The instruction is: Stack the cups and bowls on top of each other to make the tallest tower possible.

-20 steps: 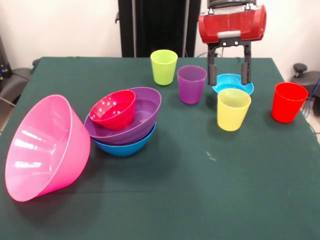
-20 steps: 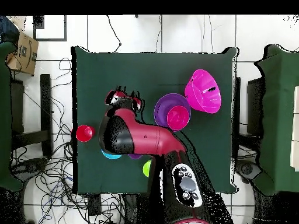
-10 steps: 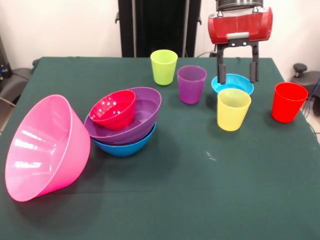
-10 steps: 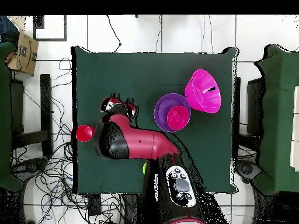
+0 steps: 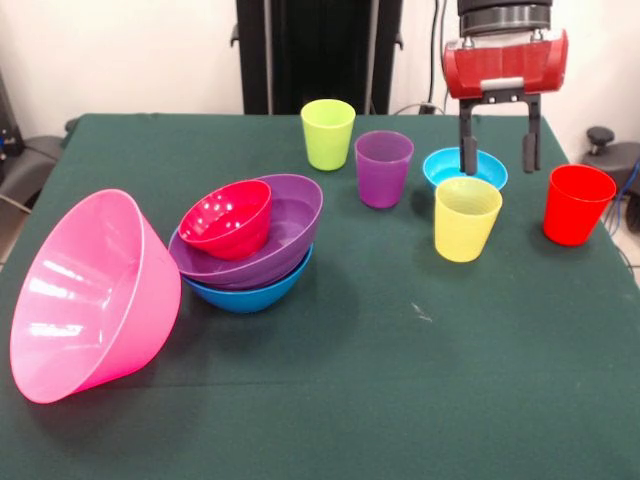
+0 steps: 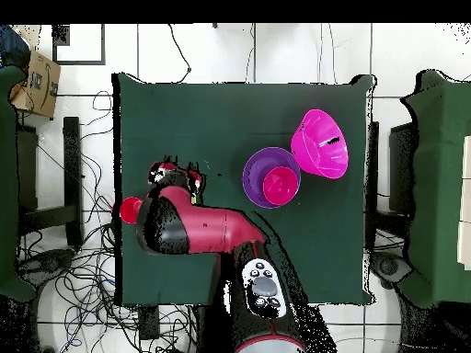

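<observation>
You have a green-clothed table (image 5: 330, 400). Take the yellow cup (image 5: 466, 218) as landmark: the light blue bowl (image 5: 446, 165) sits just behind it, purple cup (image 5: 384, 168) and lime cup (image 5: 328, 133) behind-left, red cup (image 5: 577, 204) right, medium blue bowl (image 5: 250, 292) and tilted pink bowl (image 5: 85, 295) far left.

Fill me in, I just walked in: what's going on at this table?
A robot arm is stacking cups and bowls. Its claw hangs open and empty above the table by the yellow cup, near the red cup. The tower so far is a red bowl in a purple bowl in a blue one. The pink bowl lies tipped beside it.
</observation>
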